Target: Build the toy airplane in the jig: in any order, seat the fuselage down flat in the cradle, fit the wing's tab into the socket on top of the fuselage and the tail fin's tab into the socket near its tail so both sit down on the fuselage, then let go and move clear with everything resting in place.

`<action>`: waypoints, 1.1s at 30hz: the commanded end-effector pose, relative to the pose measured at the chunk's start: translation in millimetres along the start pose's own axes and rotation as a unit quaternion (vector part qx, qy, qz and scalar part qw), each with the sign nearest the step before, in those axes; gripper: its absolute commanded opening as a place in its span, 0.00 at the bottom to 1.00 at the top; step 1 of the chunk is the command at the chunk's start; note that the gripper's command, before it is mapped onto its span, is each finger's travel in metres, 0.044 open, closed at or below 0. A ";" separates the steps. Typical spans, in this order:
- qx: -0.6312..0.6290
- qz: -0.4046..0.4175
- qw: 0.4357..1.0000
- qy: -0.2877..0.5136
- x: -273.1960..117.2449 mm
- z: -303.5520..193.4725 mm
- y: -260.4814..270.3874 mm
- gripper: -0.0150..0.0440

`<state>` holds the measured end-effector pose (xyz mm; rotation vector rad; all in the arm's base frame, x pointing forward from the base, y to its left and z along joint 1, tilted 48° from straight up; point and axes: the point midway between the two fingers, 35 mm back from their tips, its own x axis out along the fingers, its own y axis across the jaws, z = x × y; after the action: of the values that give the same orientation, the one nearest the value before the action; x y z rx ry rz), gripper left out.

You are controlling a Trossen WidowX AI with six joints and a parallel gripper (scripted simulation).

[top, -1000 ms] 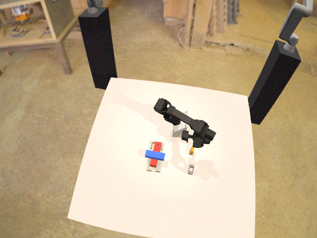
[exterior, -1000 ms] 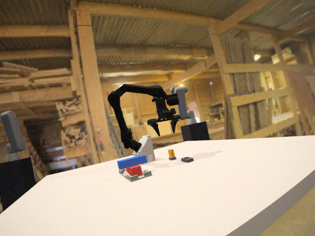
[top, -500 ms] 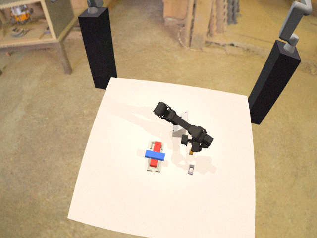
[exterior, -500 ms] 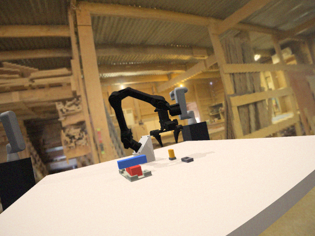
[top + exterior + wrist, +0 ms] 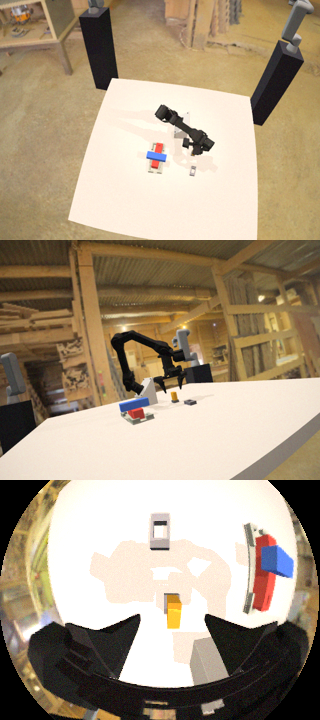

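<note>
The red fuselage lies in the pale grey jig. The blue wing lies crosswise on top of the fuselage; its tab is hidden. A small dark mark shows on the fuselage's far end in the top view. The orange tail fin stands upright in a small dark holder. My gripper is open and empty, pointing down above the fin, with one finger on each side of it in the wrist view.
A second small grey holder with an empty opening lies near the fin. A light grey wedge-shaped mount stands at the arm's base, between the jig and the fin. Two other grey arms stand on black pedestals beyond the table.
</note>
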<state>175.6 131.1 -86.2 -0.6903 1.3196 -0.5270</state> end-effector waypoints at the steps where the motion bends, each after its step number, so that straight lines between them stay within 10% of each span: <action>1: -0.003 -0.003 1.000 -0.001 7.3 -0.2 -0.3 1.00; 23: -0.003 -0.004 1.000 -0.001 39.7 -1.2 -2.1 1.00; 33: -0.003 -0.004 1.000 -0.001 39.7 -1.2 -2.1 0.56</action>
<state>181.3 101.8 -112.0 -0.6961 1.3196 -0.5319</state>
